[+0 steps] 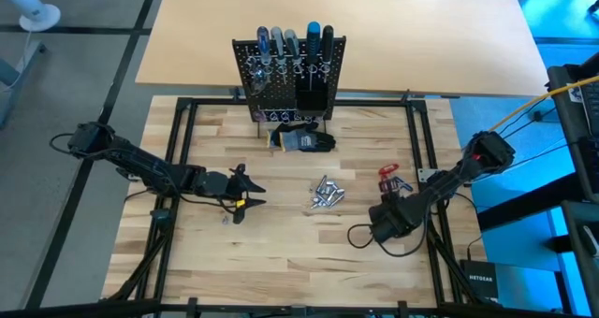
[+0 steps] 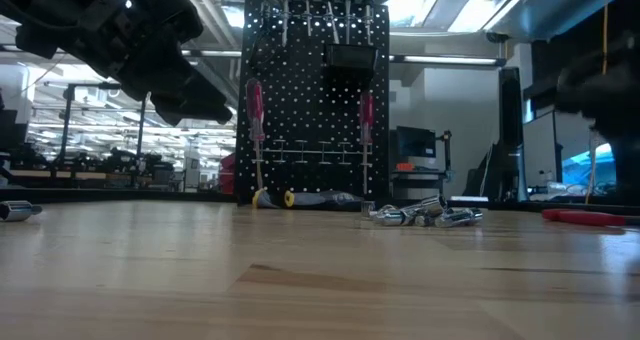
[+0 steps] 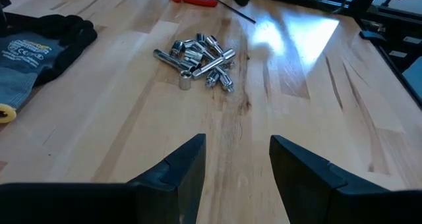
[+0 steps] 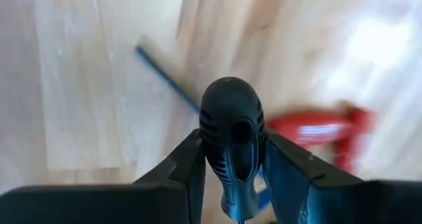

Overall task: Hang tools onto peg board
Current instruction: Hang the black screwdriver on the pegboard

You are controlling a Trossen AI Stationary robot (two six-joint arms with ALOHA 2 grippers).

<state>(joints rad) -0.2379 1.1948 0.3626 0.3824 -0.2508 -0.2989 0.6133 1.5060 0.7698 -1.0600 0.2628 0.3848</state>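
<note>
Nearest to us, on the right side of the table, our right gripper [image 4: 231, 174] has its fingers closed on the black handle of a screwdriver [image 4: 231, 128]. The handle stands between the two pads. We judge the grip is firm. A thin blue shaft [image 4: 165, 79] and a red tool [image 4: 316, 128] lie on the wood just beyond.

Our left gripper [image 3: 237, 168] waits on the left side, fingers apart and empty, pointed at a pile of silver pieces [image 3: 198, 56] in the middle of the table. The dark glove [image 3: 39, 46] lies past them, nearer the peg board.

At the far edge, the peg board [image 1: 288, 75] stands upright with several screwdrivers already in its top holders and a black bin [image 1: 314, 98] on its face.

What could go wrong:
- The handle is rounded and ribbed. If the pads catch it off-centre, it may twist or slip out as we lift.
- The red tool sits close by; a low swing could knock it.
- The holders are small rings, so a tilted screwdriver could miss its ring and fall behind the board.

As for writing, the glove cuff carries a printed label, but we cannot read it. A box off the table's right corner reads NETGEAR [image 1: 489, 278].
</note>
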